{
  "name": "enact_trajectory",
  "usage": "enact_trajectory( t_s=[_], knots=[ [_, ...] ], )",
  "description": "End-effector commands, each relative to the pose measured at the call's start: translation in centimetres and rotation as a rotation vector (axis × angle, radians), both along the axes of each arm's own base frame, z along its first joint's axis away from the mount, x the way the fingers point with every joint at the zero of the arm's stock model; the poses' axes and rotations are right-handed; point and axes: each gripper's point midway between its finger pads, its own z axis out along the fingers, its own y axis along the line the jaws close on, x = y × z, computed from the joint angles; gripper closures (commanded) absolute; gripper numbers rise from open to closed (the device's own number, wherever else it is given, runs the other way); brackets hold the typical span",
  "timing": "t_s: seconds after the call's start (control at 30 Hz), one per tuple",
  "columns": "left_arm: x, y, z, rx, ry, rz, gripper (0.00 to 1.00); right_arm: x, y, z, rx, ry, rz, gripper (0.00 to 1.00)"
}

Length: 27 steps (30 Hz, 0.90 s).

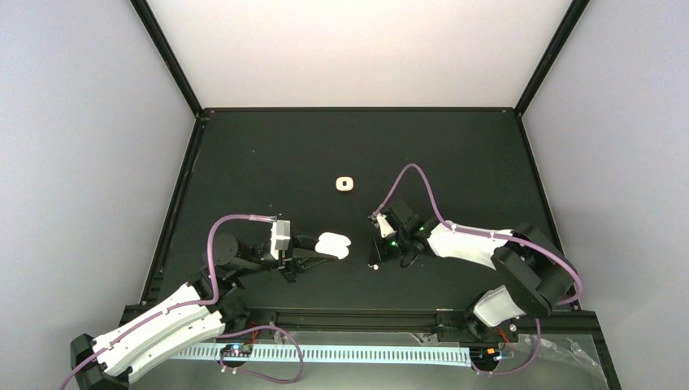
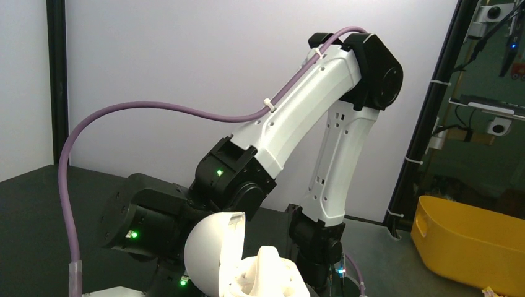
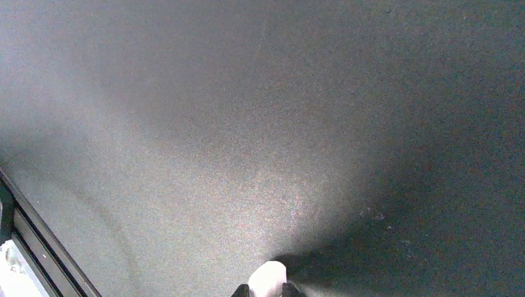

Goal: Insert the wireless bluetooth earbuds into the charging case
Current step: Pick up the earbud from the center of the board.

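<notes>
The white charging case (image 1: 334,244) hangs just above the black table, lid swung open, and my left gripper (image 1: 312,249) is shut on it. In the left wrist view the domed lid (image 2: 210,250) stands up at the left of the case body (image 2: 267,277); my own fingers are hidden below the frame. A tiny white earbud (image 3: 267,279) sits pinched between the tips of my right gripper (image 3: 266,291), low over the table. From above, that earbud (image 1: 374,265) shows as a white dot under the right gripper (image 1: 376,257), a short way right of the case.
A small cream rounded-square item (image 1: 346,184) with a dark centre lies at mid table, beyond both grippers. Black frame rails (image 1: 357,313) run along the table's near edge. A yellow bin (image 2: 470,241) stands off the table past the right arm (image 2: 291,133).
</notes>
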Motion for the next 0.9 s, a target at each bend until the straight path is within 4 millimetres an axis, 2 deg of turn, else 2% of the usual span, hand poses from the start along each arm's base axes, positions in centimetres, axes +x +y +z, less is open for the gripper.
enact_trajectory(
  t_s=[0.0,0.27,0.67,0.87],
  knots=[
    [-0.2,-0.2,-0.2,0.002,0.001,-0.009,0.98,-0.5,-0.6,-1.2,-0.017,0.022,0.000,0.86],
    [-0.1,-0.2,-0.3,0.005,0.002,-0.006,0.98,-0.7,-0.9,-1.2,-0.023,0.018,0.003,0.84],
    [0.1,-0.2,-0.3,0.007,0.003,0.000,0.98,-1.2,-1.5,-0.3,-0.014,0.002,-0.001,0.82],
    [0.1,-0.2,-0.3,0.006,0.004,-0.001,0.98,-1.2,-1.6,-0.3,-0.014,-0.001,-0.005,0.84]
  ],
)
